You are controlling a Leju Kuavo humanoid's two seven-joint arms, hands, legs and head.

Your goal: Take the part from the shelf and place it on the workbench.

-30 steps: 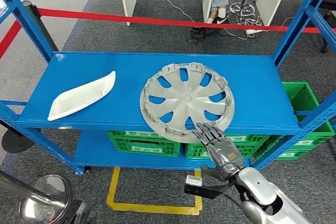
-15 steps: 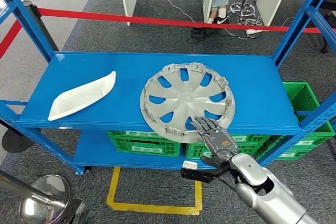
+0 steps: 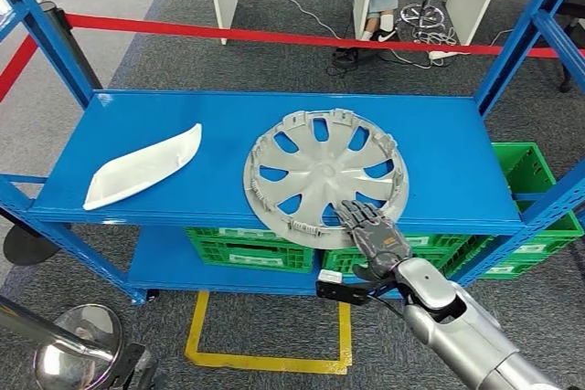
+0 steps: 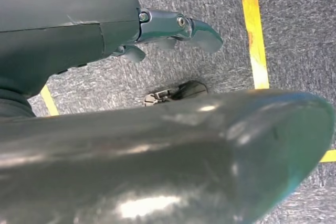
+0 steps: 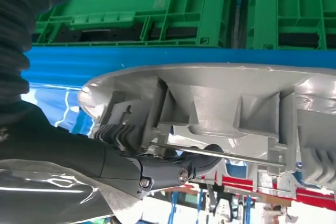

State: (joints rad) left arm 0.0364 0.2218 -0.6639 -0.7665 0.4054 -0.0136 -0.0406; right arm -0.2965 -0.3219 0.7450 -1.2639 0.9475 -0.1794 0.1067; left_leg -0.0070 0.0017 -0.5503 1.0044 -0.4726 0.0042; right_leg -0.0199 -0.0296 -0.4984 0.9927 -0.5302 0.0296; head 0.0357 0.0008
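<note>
The round grey plastic wheel cover (image 3: 325,175) lies flat on the top deck of the blue metal shelf (image 3: 448,157), ribbed inner side up, its near rim overhanging the front edge. Being round, it has no long axis. The right hand (image 3: 369,230) rests fingers-spread on that near rim; in the right wrist view its fingers (image 5: 174,169) reach against the rim's clips. Left of it lies a white curved plastic trim piece (image 3: 142,169), long axis running left-near to right-far. The left hand (image 4: 174,27) hangs over grey carpet, whether grasping I cannot tell.
</note>
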